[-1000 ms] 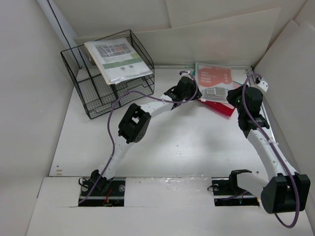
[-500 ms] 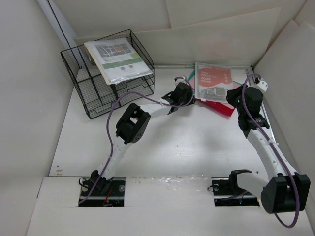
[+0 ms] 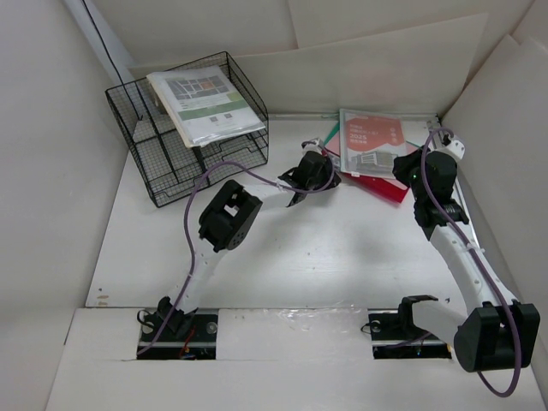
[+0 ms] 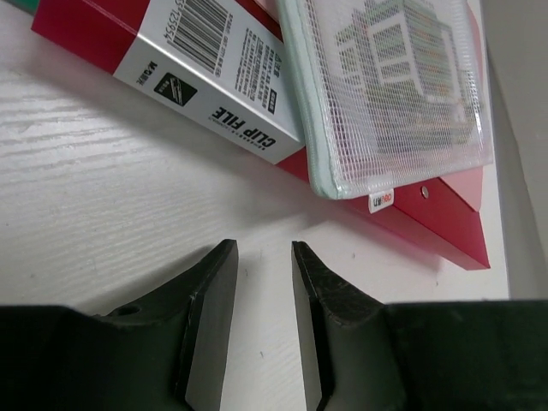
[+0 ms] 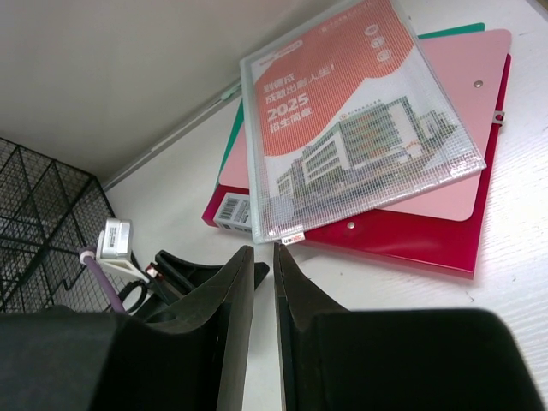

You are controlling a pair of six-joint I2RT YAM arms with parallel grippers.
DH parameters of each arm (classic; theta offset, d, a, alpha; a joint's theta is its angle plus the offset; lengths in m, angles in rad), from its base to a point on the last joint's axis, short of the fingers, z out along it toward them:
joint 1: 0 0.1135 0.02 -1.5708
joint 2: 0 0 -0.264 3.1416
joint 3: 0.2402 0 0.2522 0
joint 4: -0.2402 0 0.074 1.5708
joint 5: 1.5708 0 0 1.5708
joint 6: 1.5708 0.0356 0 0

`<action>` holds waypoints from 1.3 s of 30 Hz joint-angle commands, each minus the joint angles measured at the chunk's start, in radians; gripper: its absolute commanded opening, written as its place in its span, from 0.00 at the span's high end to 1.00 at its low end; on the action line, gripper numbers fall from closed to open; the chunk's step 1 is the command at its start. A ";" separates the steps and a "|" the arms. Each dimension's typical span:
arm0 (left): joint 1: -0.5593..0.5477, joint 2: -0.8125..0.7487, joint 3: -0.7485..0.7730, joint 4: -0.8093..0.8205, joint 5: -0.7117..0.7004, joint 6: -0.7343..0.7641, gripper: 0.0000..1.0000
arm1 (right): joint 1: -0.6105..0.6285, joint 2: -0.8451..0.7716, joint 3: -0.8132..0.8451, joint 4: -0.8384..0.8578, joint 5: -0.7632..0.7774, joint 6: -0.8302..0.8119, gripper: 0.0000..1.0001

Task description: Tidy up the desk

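Desk [image 3: 342, 248]: white tabletop filling the floor of the top view, with both arm bases on its near edge.

Far right corner: flat stack. A mesh zip pouch [image 5: 351, 145] holding a "2025" brochure lies on top, then a pink folder [image 5: 445, 197], a red clip file [image 4: 205, 86] and a green folder [image 5: 449, 32] showing only as an edge.

Far left: wire basket [image 3: 163, 163] with a bundle of printed papers [image 3: 205, 104] lying on its top.

Left gripper [image 4: 261, 248]: low over the desk, just short of the clip file's near edge and not touching it. Fingers are slightly parted, with nothing between them.

Right gripper [image 5: 262, 257]: near the stack on its right side. Fingers are all but pressed together, leaving only a sliver of gap with nothing in it.

Step in hand (judgement): left arm approaching the stack for a pickup, probably bound for the basket.

To do it well:
- Spread the fingers wider before closing in.
- Take the clip file by a corner or overhanging edge, since it lies flat on the desk.
- Keep it level; the pouch looks likely to slide off.
- The right gripper could brace the far side.

Views:
- Left wrist alone gives the "CLIP FILE" label, the barcode and the gap between fingertips and file.
- Right wrist best separates the pink and green layers.
- Top alone shows the whole basket and the spacing between the two clusters, which are well apart.
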State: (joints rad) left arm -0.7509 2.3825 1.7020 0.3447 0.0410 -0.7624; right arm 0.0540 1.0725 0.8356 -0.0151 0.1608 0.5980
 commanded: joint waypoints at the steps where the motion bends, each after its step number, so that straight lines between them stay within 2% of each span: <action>1: 0.002 -0.106 -0.042 0.106 0.033 -0.031 0.72 | 0.009 -0.022 0.003 0.047 -0.010 -0.014 0.79; 2: 0.002 -0.106 -0.042 0.118 0.033 -0.040 0.72 | 0.009 -0.022 0.003 0.047 -0.010 -0.014 0.79; 6: 0.002 -0.106 -0.042 0.158 0.072 -0.049 0.61 | 0.009 -0.022 0.003 0.047 -0.010 -0.014 0.79; 9: 0.002 -0.115 -0.071 0.194 0.082 -0.060 0.60 | 0.009 -0.022 0.003 0.047 -0.010 -0.014 0.79; 15: 0.002 -0.114 -0.025 0.169 0.073 -0.060 0.59 | 0.009 -0.013 0.003 0.047 -0.020 -0.014 0.79; 19: 0.002 -0.022 0.140 0.059 0.063 -0.042 0.59 | 0.009 -0.013 0.003 0.047 -0.020 -0.014 0.79; 26: 0.002 0.038 0.218 0.028 0.063 -0.041 0.60 | 0.009 -0.013 0.003 0.047 -0.020 -0.023 0.79; 39: 0.002 0.003 0.179 -0.050 -0.021 -0.023 0.60 | 0.018 -0.013 0.003 0.056 -0.029 -0.023 0.79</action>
State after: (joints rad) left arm -0.7509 2.4252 1.8851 0.3016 0.0471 -0.8021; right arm 0.0593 1.0725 0.8356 -0.0147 0.1448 0.5907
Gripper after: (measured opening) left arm 0.396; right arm 0.212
